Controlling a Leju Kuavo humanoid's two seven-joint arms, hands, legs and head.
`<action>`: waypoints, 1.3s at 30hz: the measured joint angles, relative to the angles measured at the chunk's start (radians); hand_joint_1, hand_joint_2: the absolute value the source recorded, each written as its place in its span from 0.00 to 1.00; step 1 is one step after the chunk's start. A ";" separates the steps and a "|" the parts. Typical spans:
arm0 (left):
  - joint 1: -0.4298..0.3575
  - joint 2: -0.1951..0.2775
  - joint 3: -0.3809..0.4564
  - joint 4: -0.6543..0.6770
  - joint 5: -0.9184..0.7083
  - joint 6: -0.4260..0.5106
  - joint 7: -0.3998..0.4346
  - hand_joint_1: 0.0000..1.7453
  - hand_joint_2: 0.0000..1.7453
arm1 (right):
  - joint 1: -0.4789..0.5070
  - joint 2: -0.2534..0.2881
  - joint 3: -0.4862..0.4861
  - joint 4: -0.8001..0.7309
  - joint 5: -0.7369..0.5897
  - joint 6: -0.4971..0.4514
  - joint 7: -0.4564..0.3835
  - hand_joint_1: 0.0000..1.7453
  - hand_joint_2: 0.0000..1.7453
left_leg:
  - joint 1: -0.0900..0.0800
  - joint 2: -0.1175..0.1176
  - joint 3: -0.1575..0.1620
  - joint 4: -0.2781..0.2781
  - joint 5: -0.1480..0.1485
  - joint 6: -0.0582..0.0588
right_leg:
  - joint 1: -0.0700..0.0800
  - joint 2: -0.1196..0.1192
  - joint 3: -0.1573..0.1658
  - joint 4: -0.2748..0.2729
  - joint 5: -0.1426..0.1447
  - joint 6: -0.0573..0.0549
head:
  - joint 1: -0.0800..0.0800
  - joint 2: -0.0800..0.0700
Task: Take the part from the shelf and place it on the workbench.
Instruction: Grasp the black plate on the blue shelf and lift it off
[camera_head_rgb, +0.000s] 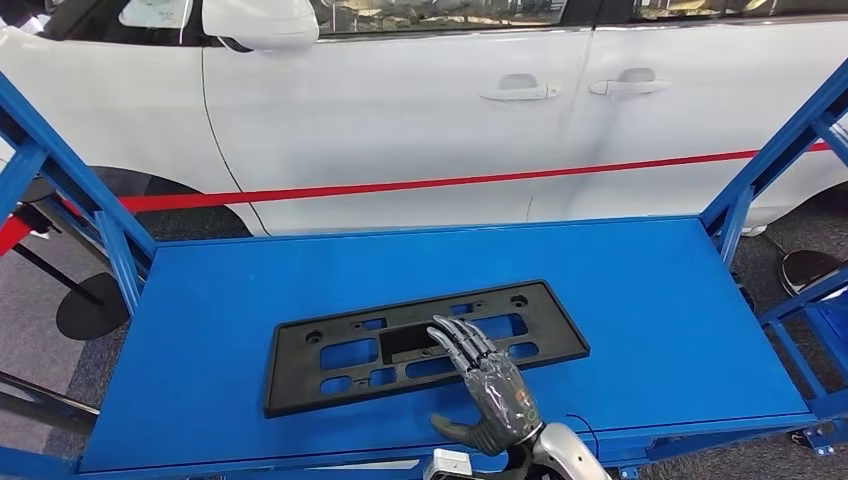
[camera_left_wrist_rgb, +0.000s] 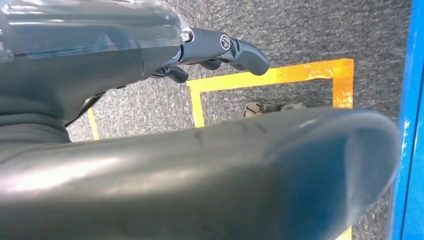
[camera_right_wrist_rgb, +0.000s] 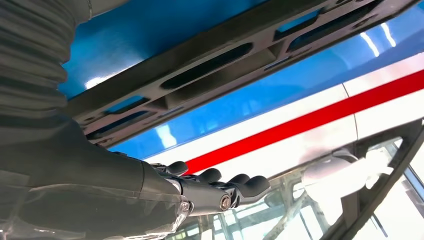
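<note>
The part is a flat black rectangular bracket with several cut-outs. It lies on the blue workbench, a little left of centre. My right hand reaches in from the near edge, fingers stretched out over the part's near right portion and holding nothing. The right wrist view has the part lying flat on the blue top, with a gap between it and my right hand. My left hand hangs over the carpeted floor with nothing in it and its fingers loosely extended.
A white car behind a red barrier belt stands right behind the workbench. Blue slanted frame posts rise at the left and right ends. Yellow floor tape and a blue frame edge lie below my left hand.
</note>
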 joint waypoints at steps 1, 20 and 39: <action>0.001 0.000 0.000 0.000 -0.001 0.000 0.002 0.00 0.00 | -0.006 0.010 0.001 0.011 0.009 0.002 0.003 0.00 1.00 | -0.001 0.000 -0.001 0.000 0.000 0.000 | -0.001 0.000 -0.027 0.057 -0.018 0.002 | 0.000 0.000; 0.005 -0.006 0.000 0.000 -0.014 -0.018 -0.007 0.00 0.00 | -0.174 0.150 0.003 0.270 -0.010 0.040 -0.007 0.00 1.00 | 0.004 -0.002 -0.101 0.213 -0.067 -0.055 | 0.005 0.001 0.097 -0.225 0.130 -0.051 | -0.002 0.000; 0.000 -0.006 0.014 0.000 0.039 -0.002 -0.054 0.00 0.00 | -0.478 0.258 -0.014 0.772 -0.114 -0.012 -0.127 0.94 1.00 | 0.000 -0.001 -0.022 0.011 0.014 -0.022 | 0.007 0.003 0.089 -0.212 0.127 -0.021 | -0.001 0.000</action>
